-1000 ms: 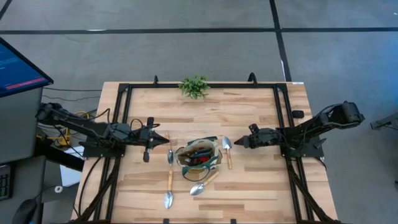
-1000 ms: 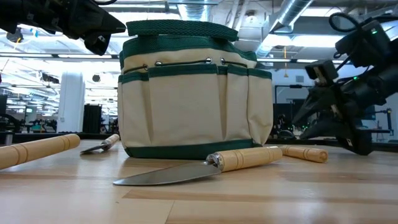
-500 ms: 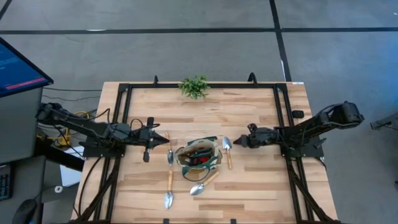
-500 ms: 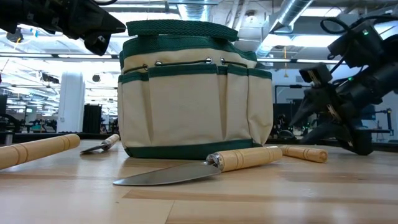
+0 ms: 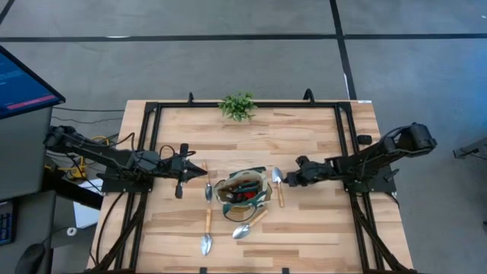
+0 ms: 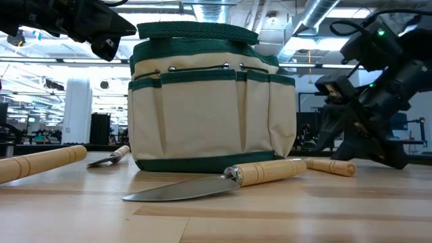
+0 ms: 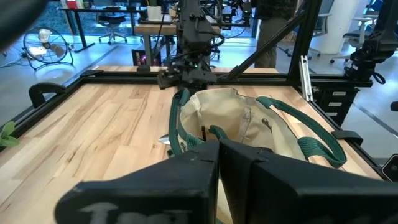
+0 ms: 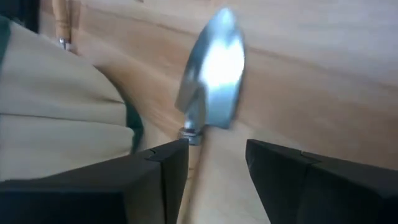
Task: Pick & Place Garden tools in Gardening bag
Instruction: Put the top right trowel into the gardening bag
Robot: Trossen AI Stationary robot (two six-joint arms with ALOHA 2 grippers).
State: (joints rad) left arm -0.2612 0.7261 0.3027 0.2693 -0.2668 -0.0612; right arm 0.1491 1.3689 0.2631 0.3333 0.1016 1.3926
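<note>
The right gripper (image 5: 293, 176), fingers (image 8: 155, 177) parted and empty, is hovering over a silver, wooden-handled trowel (image 5: 278, 183) beside the tan, green-trimmed bag (image 5: 243, 190); the left gripper (image 5: 204, 173) seems shut.

Leafy green plant (image 5: 237, 106) at the far edge of my wooden desk (image 5: 304, 141). Monitor (image 5: 23, 80) off my left side. Fan (image 7: 48, 43) in the room.

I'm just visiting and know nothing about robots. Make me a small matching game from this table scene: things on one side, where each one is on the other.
Things:
1. leafy green plant
2. tan fabric gardening bag with green trim
3. left gripper
4. right gripper

Places:
A. over the silver trowel right of the bag
B. table's far edge
C. left of the bag
D. table's middle

Pairs: 1-B, 2-D, 3-C, 4-A
</note>
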